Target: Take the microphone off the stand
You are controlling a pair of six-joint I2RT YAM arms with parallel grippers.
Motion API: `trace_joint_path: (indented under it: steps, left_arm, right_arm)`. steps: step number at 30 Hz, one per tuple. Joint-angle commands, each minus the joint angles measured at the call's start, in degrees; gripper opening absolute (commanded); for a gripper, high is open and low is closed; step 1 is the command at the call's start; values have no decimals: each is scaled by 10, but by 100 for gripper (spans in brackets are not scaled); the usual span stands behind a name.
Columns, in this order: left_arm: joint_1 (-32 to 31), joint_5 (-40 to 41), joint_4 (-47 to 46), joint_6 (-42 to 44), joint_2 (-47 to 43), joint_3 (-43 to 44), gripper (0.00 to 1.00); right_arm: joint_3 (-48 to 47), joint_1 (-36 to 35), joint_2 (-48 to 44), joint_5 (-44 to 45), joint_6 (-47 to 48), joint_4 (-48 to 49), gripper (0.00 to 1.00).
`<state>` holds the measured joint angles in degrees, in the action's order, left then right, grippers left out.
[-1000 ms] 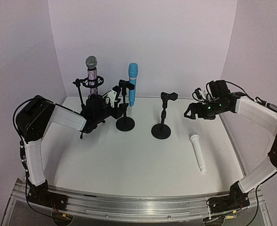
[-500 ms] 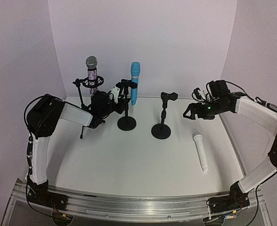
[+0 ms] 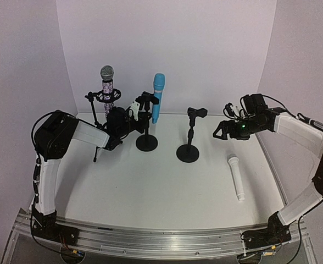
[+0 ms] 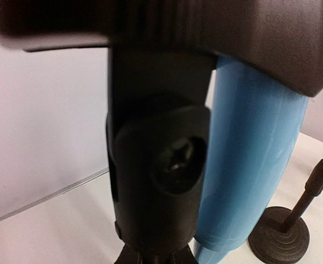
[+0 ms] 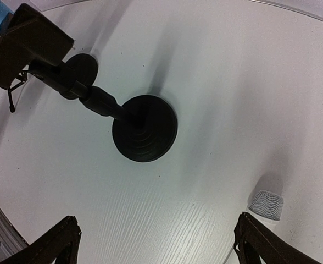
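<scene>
A blue microphone (image 3: 157, 98) stands upright in the clip of a black round-base stand (image 3: 146, 143). My left gripper (image 3: 133, 113) is right at that clip. In the left wrist view the black clip (image 4: 156, 165) fills the frame, with the blue microphone (image 4: 249, 165) just behind it. My own fingers cannot be made out there. My right gripper (image 3: 223, 131) is open and empty, hovering right of an empty stand (image 3: 188, 153). Its fingertips (image 5: 57, 242) spread wide above the table. A white microphone (image 3: 236, 176) lies on the table at the right.
A sparkly microphone (image 3: 107, 88) sits in a tripod stand at the back left, behind my left arm. The empty stand's base (image 5: 145, 127) and the white microphone's mesh head (image 5: 266, 203) show in the right wrist view. White walls enclose the table on three sides.
My left gripper has moved back and right, up to the blue microphone's stand clip, and the stand has shifted slightly. The white microphone has rolled a little to the right. The right arm has barely moved.
</scene>
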<state>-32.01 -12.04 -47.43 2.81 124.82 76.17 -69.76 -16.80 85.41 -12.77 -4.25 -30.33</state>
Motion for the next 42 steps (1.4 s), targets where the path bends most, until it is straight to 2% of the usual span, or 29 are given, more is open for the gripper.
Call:
trace_joint_path:
  steps: [1,5,10,15,21,29,33,36,42]
  left_arm:
    - [-1,-32,-39,-37,-64,-51,0]
    - [-22,15,-37,-73,-130,-108,0]
    - [-91,115,-71,-58,-232,-217,0]
    - [-152,159,-86,-87,-270,-296,0]
    - [-200,184,-175,-91,-277,-349,0]
    - [-236,212,-229,-109,-248,-357,0]
    - [-258,223,-227,-108,-242,-373,0]
    - [-265,225,-209,-112,-239,-384,4]
    - [-267,225,-211,-79,-213,-384,4]
  right_arm:
    - [-26,1,4,-14,3,10,95]
    - [-38,0,5,-16,2,10,94]
    - [-46,-9,-1,-18,5,13,94]
    - [-45,-21,-18,-16,7,18,94]
    - [-35,-34,-46,-19,4,18,94]
    - [-13,-48,-79,-14,-3,18,94]
    - [-9,-55,-86,-14,-4,18,94]
    - [-9,-58,-87,-16,-1,18,94]
    - [-16,-64,-81,-25,5,19,94]
